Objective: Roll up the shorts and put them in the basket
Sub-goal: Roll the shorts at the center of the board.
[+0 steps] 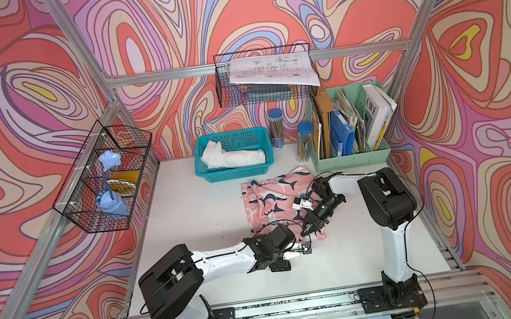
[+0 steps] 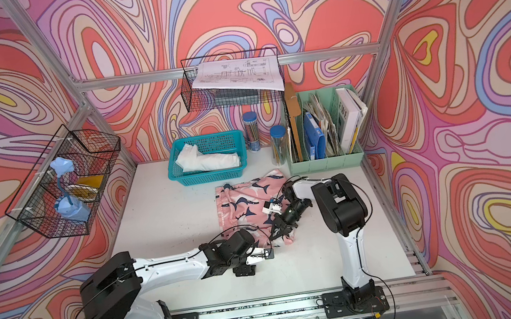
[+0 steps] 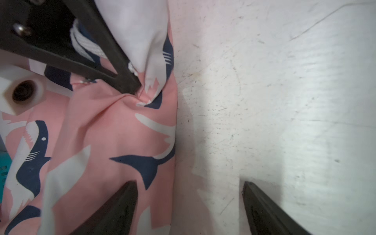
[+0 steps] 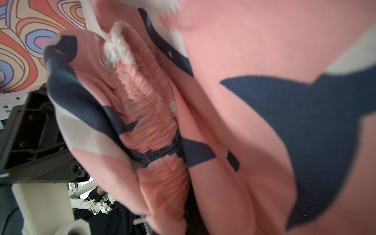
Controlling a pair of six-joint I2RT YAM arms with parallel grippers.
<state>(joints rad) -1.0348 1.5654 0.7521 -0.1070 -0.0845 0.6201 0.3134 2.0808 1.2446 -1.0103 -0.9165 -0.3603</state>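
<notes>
The shorts (image 1: 269, 198) are lying spread around the middle of the table (image 1: 191, 242), in front of the teal basket and the jars. The right gripper (image 1: 307, 230) is pinching their bunched near edge, jaws closed on the fabric. The left gripper (image 3: 189, 183) is hovering beside it with jaws wide, one finger over the shorts and one over bare table.

The shorts (image 1: 269, 195) are printed pink with navy-and-white sharks. The table (image 1: 197, 235) is finished in scuffed white. A plain white cloth (image 1: 234, 160) is seen in a teal mesh basket (image 1: 235, 172). The walls (image 1: 262, 15) are covered in swirls of coral, lilac, blue, cream and yellow. The file organiser (image 1: 353, 160) is coloured mint green.
</notes>
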